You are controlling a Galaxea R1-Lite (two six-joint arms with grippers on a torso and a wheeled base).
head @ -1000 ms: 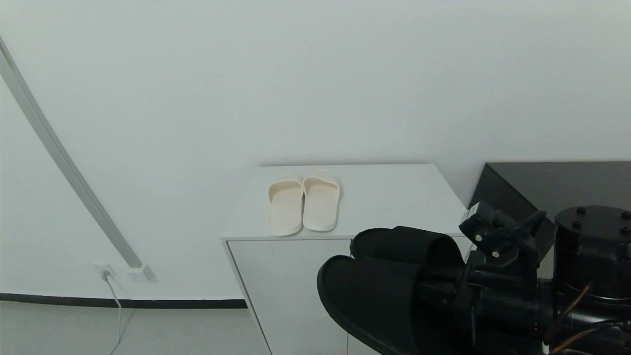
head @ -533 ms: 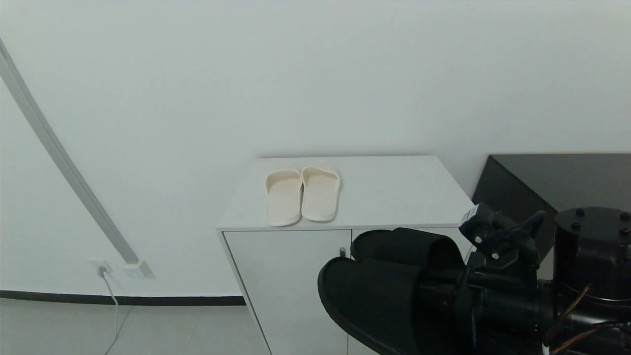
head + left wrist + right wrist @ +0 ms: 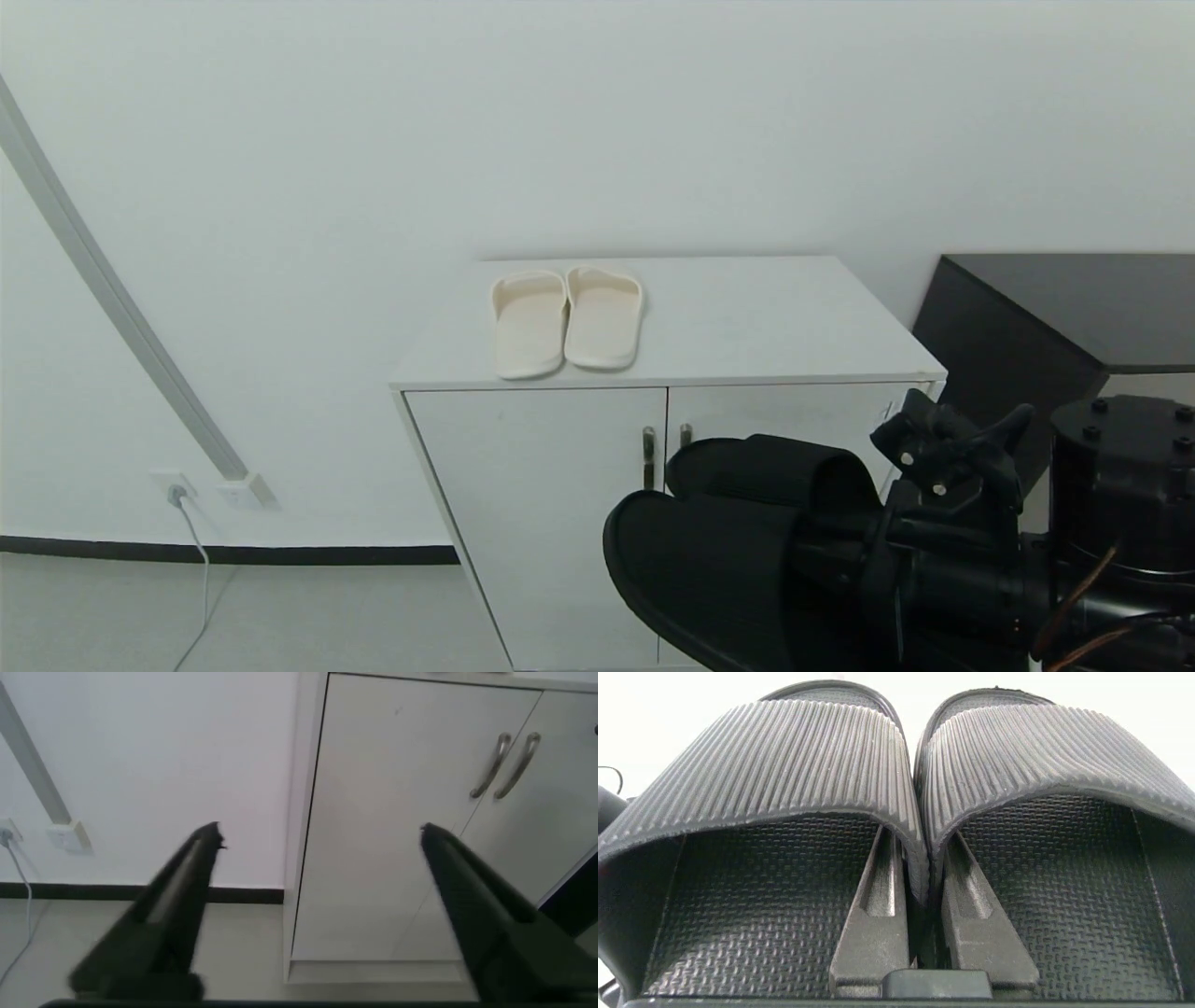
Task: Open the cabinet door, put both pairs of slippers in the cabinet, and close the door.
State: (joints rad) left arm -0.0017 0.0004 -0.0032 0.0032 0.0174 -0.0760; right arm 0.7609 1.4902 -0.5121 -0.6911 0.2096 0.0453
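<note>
where the head view looked forward and down, a white two-door cabinet (image 3: 532, 485) stood against the wall with both doors shut, its slim metal handles (image 3: 644, 448) side by side at the middle seam. a pair of cream rubber slippers (image 3: 567, 320) lay together on its top, left of centre. a pair of black ribbed rubber slippers (image 3: 738, 532) was held up in the air, in front of the right door. a black table (image 3: 1074, 308) stood just beside the cabinet's right side.

from the left wrist, the left gripper (image 3: 320, 835) was spread wide with nothing in it, facing the left door.

from the right wrist, the right gripper (image 3: 924, 919) had one finger inside each black slipper, squeezing their two inner walls together under the straps.
</note>
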